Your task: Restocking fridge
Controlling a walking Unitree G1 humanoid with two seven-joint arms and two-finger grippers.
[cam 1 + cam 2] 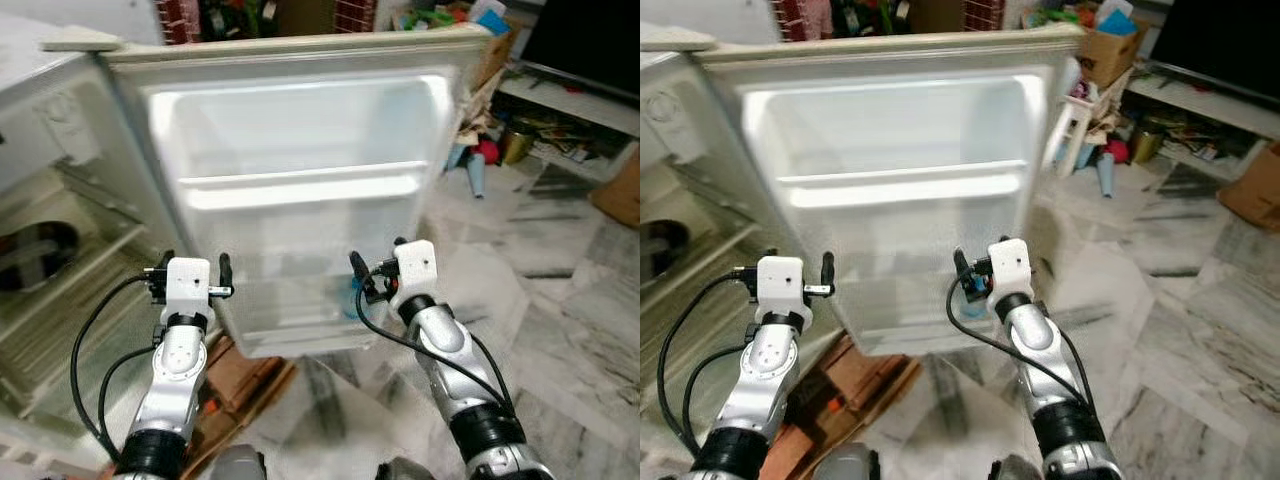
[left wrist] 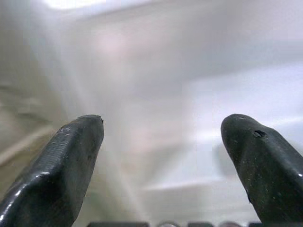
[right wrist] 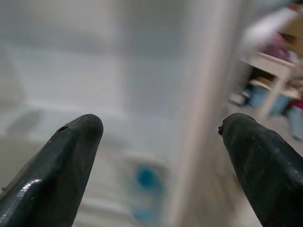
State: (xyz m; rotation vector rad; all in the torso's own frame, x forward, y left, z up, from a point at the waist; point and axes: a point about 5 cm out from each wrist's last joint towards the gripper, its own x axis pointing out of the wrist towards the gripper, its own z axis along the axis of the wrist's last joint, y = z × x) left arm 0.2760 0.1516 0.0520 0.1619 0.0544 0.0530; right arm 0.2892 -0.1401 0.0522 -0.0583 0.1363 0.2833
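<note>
The fridge door [image 1: 300, 130] stands wide open with its white inner side facing me, and its upper door shelf [image 1: 300, 190] holds nothing. A bottle with a blue cap [image 1: 352, 298] stands in the lower door shelf at the right end, blurred in the right wrist view [image 3: 147, 177]. My right gripper [image 1: 378, 256] is open just in front of and above that bottle, holding nothing. My left gripper [image 1: 195, 265] is open at the door's lower left corner, also holding nothing. The left wrist view looks between two spread fingers [image 2: 71, 156] at the white door lining.
The fridge cabinet [image 1: 60, 190] is at my left, with wire shelves and a dark round thing [image 1: 30, 255] inside. A brown cardboard box [image 1: 240, 375] lies on the floor under the door. Toys, a white stool [image 1: 1072, 125] and a low TV shelf [image 1: 570, 100] crowd the back right. Marble floor [image 1: 560, 300] spreads to the right.
</note>
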